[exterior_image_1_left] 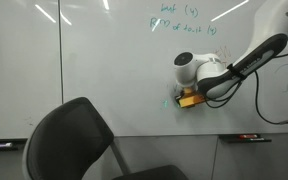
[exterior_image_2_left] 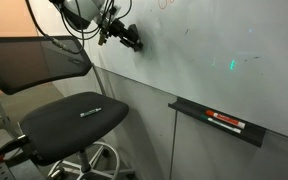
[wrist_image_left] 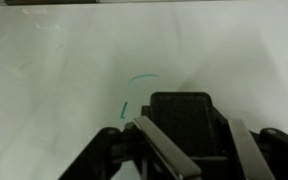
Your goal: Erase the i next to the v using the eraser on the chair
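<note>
The i (wrist_image_left: 124,108) is a short teal stroke on the whiteboard (wrist_image_left: 64,70). In the wrist view it lies just beside the left edge of the eraser (wrist_image_left: 181,108), with a thin strip of bare board between them. Its long axis runs nearly up and down in that view, with the top leaning slightly right. A faint teal arc (wrist_image_left: 142,77) curves just above it; whether that is the letter beside it cannot be told. The gripper (wrist_image_left: 189,128) is clamped on the eraser, one finger against each side of the dark block. In an exterior view the gripper shows a yellow-orange part close to the board, with a small teal mark just beside it. The board is white, glossy and streaked with ceiling-light reflections, and it fills the wall. Larger teal writing (exterior_image_1_left: 182,28) sits well above the work spot. The arm (exterior_image_1_left: 246,60) reaches in from the side with a black cable along it. Under the board's lower edge hangs a dark tray (exterior_image_2_left: 184,108) holding markers (exterior_image_2_left: 224,122), above grey wall panels. The black chair (exterior_image_2_left: 39,62) stands in front of the board, well apart from the gripper, with a marker on its seat.
</note>
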Robot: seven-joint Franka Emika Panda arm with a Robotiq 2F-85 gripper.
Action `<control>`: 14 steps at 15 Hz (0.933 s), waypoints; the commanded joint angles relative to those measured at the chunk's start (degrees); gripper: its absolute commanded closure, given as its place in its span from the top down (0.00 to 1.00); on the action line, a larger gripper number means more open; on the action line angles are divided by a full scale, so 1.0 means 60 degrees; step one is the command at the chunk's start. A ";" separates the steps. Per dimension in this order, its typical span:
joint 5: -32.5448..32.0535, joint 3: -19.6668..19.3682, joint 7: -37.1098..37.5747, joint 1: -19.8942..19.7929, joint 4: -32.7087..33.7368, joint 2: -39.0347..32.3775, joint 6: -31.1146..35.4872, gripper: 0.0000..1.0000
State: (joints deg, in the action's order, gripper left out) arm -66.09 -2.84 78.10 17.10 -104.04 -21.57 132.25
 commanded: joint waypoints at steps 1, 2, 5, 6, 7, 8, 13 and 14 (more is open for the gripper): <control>-0.0839 0.0469 0.0217 -0.0344 0.0045 0.0530 0.0586 0.32; -0.0884 0.0584 0.0186 -0.0371 0.0010 0.0624 0.0667 0.32; -0.1186 0.0849 0.0237 -0.0361 0.0005 0.0824 0.0833 0.32; -0.1255 0.0925 0.0235 -0.0361 0.0022 0.0856 0.0882 0.32; -0.1219 0.1011 0.0132 -0.0391 0.0033 0.0874 0.0931 0.32; -0.0873 0.1139 -0.0268 -0.0469 0.0012 0.0884 0.1057 0.32; 0.0987 0.1661 -0.3023 -0.0734 -0.0187 0.0821 0.1192 0.32; 0.1376 0.1713 -0.3619 -0.0741 -0.0185 0.0817 0.1069 0.32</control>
State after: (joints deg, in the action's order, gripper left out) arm -63.29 5.68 65.80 13.98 -104.69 -17.33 138.97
